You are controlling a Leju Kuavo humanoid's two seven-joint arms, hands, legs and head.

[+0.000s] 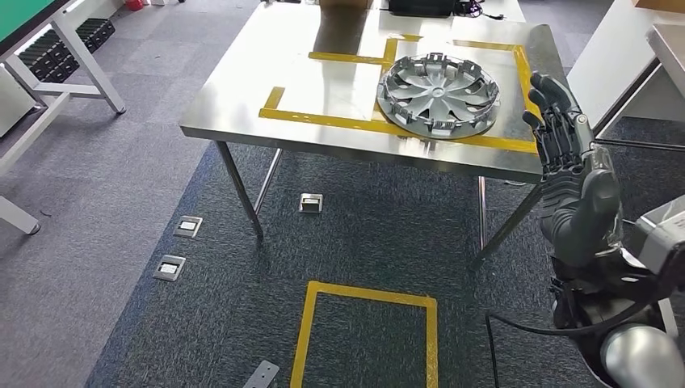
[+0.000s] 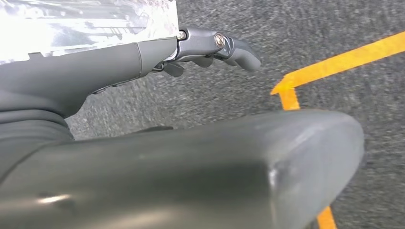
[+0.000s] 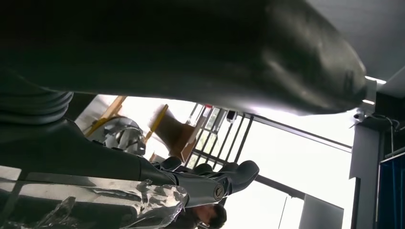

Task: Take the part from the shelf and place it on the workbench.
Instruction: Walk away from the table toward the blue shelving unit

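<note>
One hubcap [image 1: 438, 94] on the workbench [image 1: 242, 105] – right hand [image 1: 557, 133] beside it (fingers spread, empty).

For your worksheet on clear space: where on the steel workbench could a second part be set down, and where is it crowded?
Free: the workbench's left half, left of the hubcap, inside and outside the yellow tape. Crowded: the right end, where the hubcap lies beside the right hand.
</note>
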